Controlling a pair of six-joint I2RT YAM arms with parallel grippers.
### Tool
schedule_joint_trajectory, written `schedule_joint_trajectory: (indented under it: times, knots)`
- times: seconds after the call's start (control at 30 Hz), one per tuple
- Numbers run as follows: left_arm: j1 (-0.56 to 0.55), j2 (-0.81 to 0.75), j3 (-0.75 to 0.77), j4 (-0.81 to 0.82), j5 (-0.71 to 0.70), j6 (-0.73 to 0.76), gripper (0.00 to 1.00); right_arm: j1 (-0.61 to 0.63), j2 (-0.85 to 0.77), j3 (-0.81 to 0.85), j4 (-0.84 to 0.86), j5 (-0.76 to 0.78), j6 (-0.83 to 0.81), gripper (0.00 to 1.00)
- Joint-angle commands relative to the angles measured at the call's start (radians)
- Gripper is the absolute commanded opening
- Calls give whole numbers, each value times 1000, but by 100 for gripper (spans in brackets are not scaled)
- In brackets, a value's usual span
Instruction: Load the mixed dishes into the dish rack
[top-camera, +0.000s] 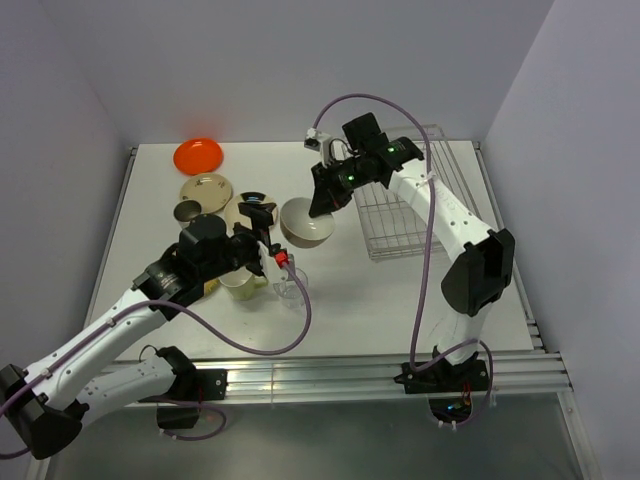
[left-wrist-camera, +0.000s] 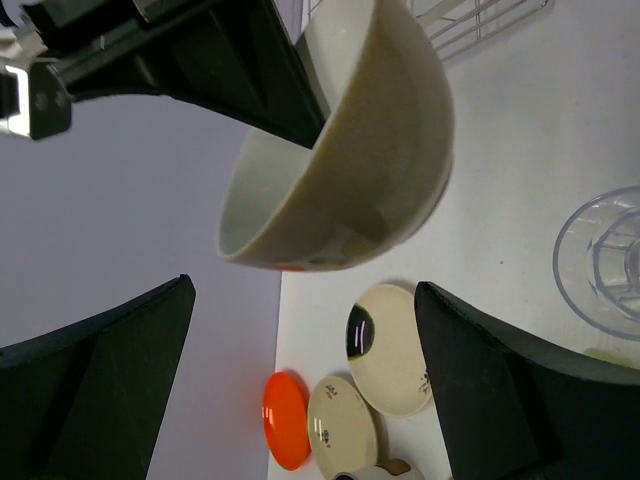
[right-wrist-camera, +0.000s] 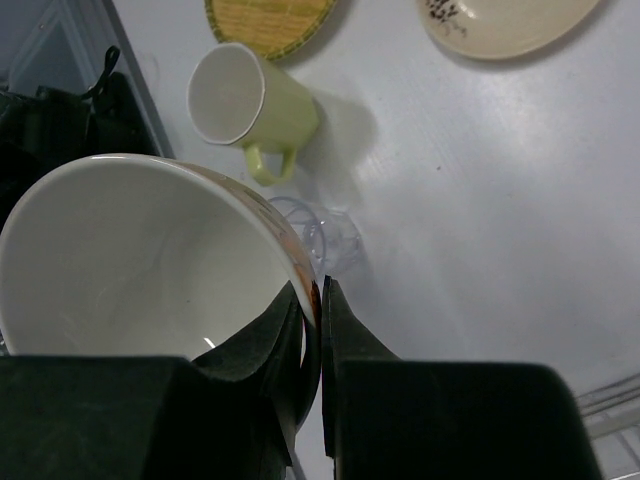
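Cream bowl (top-camera: 307, 224), top view: it sits over mid-worktop, slightly toward the far edge, just beside the left side of the dish rack (top-camera: 400, 235), which occupies the far right corner. The right claw (top-camera: 319, 208) meets the bowl at its rim on the rack side. The bowl is assessed as glazed ceramic: rigid, moderately heavy, slick, and breakable on impact. The rim is the only practical hold, with one finger inside and one outside.

Left wrist view: the bowl hangs clear of the worktop, tilted, with its mouth turned sideways and the right claw's dark fingers at its upper rim. The left claw (left-wrist-camera: 305, 300) is spread wide and empty; the bowl lies beyond its fingertips, apart from them. The clear glass (left-wrist-camera: 605, 260) stands on the worktop nearby.

Right wrist view: the right claw is pinching the bowl's wall at the rim, one finger inside and one outside. The pale yellow-green mug (right-wrist-camera: 255, 105) and the glass stand below, apart from the bowl. A single rim pinch on slick glaze is judged liable to swing or slip, so slow carriage is advised.
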Motion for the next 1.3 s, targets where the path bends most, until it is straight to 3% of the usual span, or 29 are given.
schedule_joint_trajectory:
  times: [0.0, 0.6, 1.27]
  knots:
    - [-13, -26, 53, -2, -7, 81, 99, 14, 5, 65, -49, -98, 15, 0]
    - [-101, -64, 21, -90, 5, 55, 99, 63, 113, 214, -286, -231, -143, 0]
    - [-166, -31, 41, -134, -28, 115, 99, 155, 215, 251, -474, -403, -203, 0]
